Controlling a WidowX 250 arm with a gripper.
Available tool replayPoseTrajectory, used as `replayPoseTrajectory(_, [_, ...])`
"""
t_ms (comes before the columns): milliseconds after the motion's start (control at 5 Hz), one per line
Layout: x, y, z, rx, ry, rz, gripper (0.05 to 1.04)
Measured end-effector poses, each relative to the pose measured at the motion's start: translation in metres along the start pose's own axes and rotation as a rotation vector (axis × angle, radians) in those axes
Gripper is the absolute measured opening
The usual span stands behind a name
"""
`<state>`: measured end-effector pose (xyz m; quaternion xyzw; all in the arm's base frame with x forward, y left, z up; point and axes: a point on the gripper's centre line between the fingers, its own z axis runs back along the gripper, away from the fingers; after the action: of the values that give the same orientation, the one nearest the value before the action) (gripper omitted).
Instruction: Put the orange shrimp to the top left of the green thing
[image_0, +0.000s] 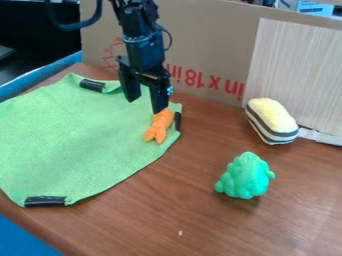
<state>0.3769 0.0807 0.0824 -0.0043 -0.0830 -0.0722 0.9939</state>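
Observation:
The black gripper (145, 104) hangs down near the top middle of the camera view, its two fingers spread apart. Just below its right fingertip lies the orange shrimp (158, 126), on the right edge of the green cloth (80, 140); whether they touch I cannot tell. A bumpy green toy (245, 177) stands on the brown table (200, 215), to the right of the shrimp and lower in view.
A yellow plush with dark and white stripes (271, 121) lies at the right, beside a pale wood-grain panel (297, 75). Behind the table stands a cardboard wall (207, 40). Black clips (45, 201) hold the cloth's corners.

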Motion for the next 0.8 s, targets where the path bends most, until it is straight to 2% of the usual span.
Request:
replayPoseTrajectory(200, [0.0015, 0.0042, -0.0022, 0.006, -0.006, 0.030, 0.999])
replayPoseTrajectory(800, [0.0058, 0.0001, -0.0108, -0.022, -0.041, 0.091, 0.999])
